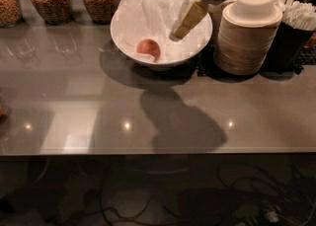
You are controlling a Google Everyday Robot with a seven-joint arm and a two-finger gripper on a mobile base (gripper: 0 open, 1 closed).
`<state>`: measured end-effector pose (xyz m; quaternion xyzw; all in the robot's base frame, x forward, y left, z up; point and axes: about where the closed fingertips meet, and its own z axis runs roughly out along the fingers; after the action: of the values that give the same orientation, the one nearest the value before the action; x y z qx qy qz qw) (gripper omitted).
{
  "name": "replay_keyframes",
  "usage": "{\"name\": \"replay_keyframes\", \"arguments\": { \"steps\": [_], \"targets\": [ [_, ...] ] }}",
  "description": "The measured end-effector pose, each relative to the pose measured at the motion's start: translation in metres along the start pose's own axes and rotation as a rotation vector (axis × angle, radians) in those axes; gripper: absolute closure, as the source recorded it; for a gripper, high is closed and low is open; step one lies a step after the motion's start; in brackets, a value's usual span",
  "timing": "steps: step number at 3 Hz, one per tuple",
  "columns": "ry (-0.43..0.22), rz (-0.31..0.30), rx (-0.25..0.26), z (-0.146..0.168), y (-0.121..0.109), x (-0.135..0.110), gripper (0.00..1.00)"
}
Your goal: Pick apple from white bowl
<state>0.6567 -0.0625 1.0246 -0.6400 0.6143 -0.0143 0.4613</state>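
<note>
The apple (148,48), small and reddish-orange, lies in the left front part of the white bowl (123,40), which is lined with crumpled white paper and stands at the back of the grey counter. My gripper (180,27) reaches in from the upper right and hangs over the right half of the bowl, to the right of the apple and apart from it. Its beige finger (188,18) points down and left toward the paper.
A tall stack of beige disposable bowls (248,35) stands right of the white bowl. A dark cup of white utensils (296,27) is at the far right. Glass jars (49,0) of food line the back left. The counter's front edge (158,153) runs across the lower middle.
</note>
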Motion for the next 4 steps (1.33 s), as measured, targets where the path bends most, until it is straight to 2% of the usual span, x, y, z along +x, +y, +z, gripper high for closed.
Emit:
{"name": "replay_keyframes", "arguments": {
  "steps": [1,2,3,4],
  "targets": [
    [-0.024,-0.017,-0.036,0.043,-0.009,-0.021,0.0],
    [-0.018,-0.025,-0.033,0.045,-0.008,-0.02,0.0],
    [-0.008,-0.084,-0.022,0.058,-0.007,-0.011,0.0],
    [0.004,-0.123,-0.003,0.075,-0.005,0.004,0.16]
  ]
}}
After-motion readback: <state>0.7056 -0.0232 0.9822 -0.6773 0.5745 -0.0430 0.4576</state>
